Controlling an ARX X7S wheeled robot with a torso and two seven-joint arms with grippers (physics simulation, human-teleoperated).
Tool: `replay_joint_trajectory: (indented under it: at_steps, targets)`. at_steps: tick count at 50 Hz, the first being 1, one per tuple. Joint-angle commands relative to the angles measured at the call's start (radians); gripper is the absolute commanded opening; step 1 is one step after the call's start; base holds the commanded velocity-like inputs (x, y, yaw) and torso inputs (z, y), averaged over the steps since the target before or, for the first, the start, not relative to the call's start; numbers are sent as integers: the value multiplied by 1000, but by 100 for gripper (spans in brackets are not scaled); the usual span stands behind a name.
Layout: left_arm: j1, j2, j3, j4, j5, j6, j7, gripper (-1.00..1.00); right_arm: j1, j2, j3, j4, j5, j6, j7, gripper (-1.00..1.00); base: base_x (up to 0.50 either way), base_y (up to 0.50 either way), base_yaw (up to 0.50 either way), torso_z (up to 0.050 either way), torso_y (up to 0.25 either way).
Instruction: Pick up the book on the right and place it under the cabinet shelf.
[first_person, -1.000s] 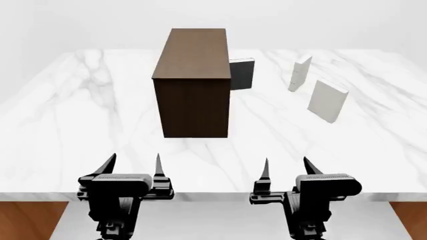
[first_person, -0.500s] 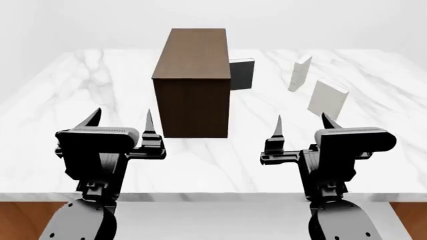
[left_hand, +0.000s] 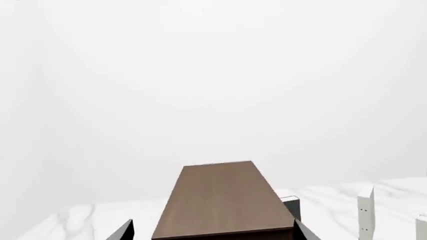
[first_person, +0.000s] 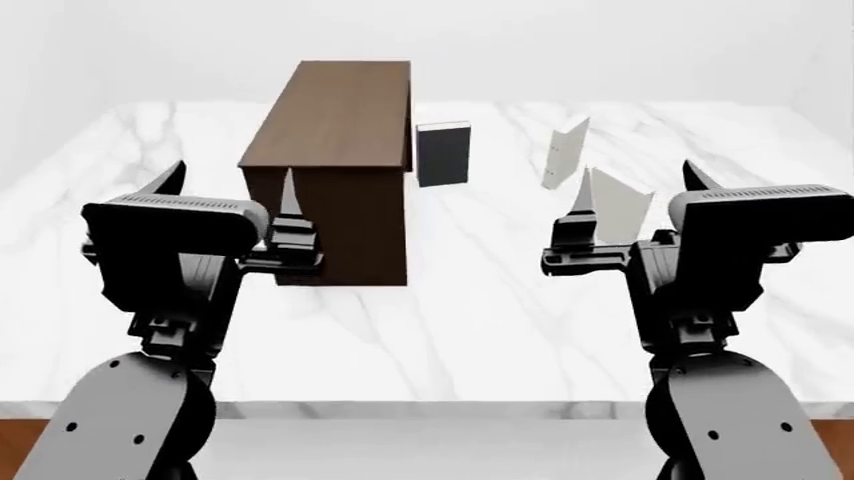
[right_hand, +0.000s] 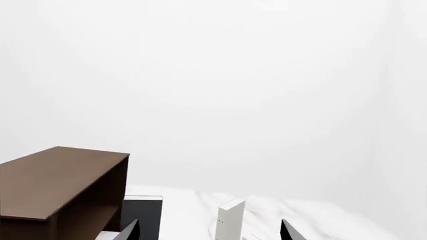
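The book (first_person: 617, 205), the plain pale slab, stands upright on the white marble surface (first_person: 467, 300) out to my right, and in my head view most of it shows in the gap between the raised prongs of my right hand (first_person: 638, 202), though it sits farther off on the surface and nothing touches it. That right hand is spread wide with nothing between its fingers; the right wrist view shows only the two dark fingertips (right_hand: 128, 231) at the frame's edge. My left hand (first_person: 227, 195) is likewise spread and holds nothing, raised in front of the near end of the cabinet shelf (first_person: 334, 150). The cabinet shelf is a long dark brown wood-grain box lying lengthwise away from me on the left half of the surface, and the right wrist view shows its side open, with a hollow under the flat top. Just beside its far right corner stands a dark charcoal book (first_person: 443, 153), upright. Farther right, and behind the pale slab, a thinner white book (first_person: 565, 152) stands on edge, well apart from the cabinet shelf; I can make out small dark dots on it in the wrist views. Both arms are lifted clear above the surface.
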Motion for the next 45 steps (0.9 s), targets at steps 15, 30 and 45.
replay_joint_trajectory:
  at_steps: [15, 30, 45]
  targets:
    - [-39, -23, -6, 33, -22, -48, -13, 100, 54, 12, 6, -32, 21, 49, 12, 100, 99, -116, 0, 0, 0]
    - [-23, -28, -7, 33, -29, -36, -21, 100, 44, 15, 6, -32, 29, 34, 21, 100, 192, -32, 0, 0, 0]
    - [-22, -33, -6, 38, -38, -40, -30, 100, 41, 20, 3, -36, 37, 34, 29, 100, 237, -17, 0, 0, 0]
